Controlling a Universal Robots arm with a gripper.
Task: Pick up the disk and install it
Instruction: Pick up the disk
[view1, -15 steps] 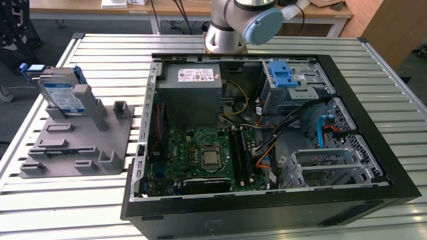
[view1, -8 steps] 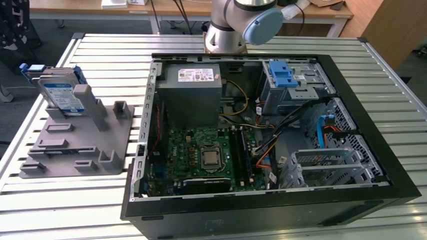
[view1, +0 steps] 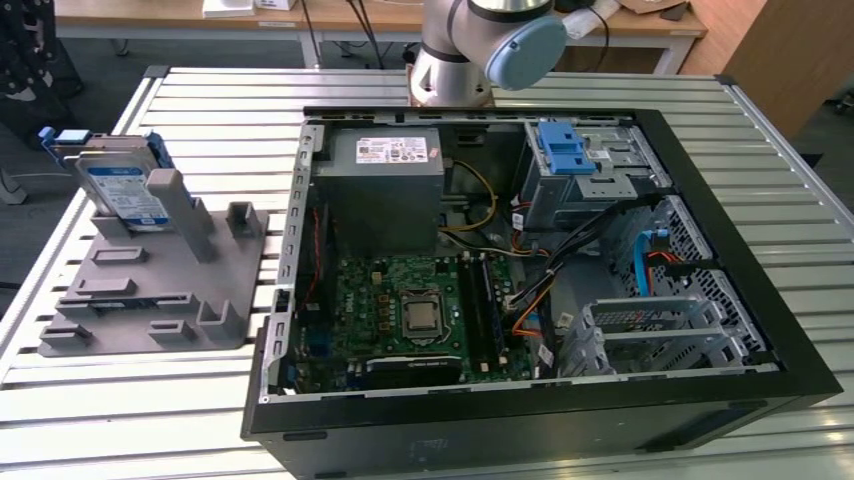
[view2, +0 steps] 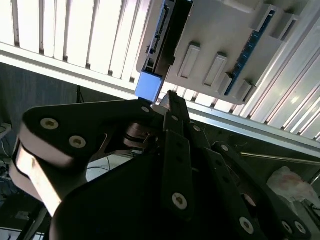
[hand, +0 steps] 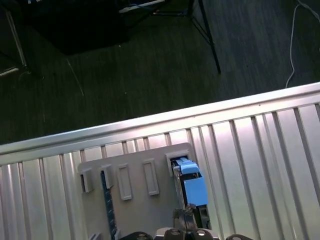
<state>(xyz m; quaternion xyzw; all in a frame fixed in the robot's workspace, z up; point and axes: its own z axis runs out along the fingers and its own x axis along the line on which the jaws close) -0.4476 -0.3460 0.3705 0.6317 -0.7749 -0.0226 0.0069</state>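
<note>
- Slatted silver metal desk (view1: 134, 420) carries everything. Nearest in the exterior view is a large black open computer case (view1: 534, 420) lying on its side, with a green motherboard (view1: 414, 310) inside.
- On the exterior view's left, apart from the case, a grey plastic holder block (view1: 147, 290) sits on the desk.
- The disk (view1: 120, 190), a flat silver hard drive with a white-and-blue label and blue plastic side rails, stands upright in a slot at the holder's far end, not in the case.
- Deeper in the case sit a large grey box (view1: 387, 175) with a white sticker and a blue plastic latch piece (view1: 566, 150) with ridged steps.
- Behind the case rises the grey-and-blue robot arm (view1: 514, 45).
- The second wrist view adds the dark metal hand (view2: 167, 100), its tip just beside the disk's blue rail end. I cannot tell whether they touch, but the hand is closed.
- The first wrist view adds the disk edge-on in its slot, a thin greenish card (hand: 106, 200) in another slot, and a dark floor (hand: 125, 75) beyond the desk's edge.
</note>
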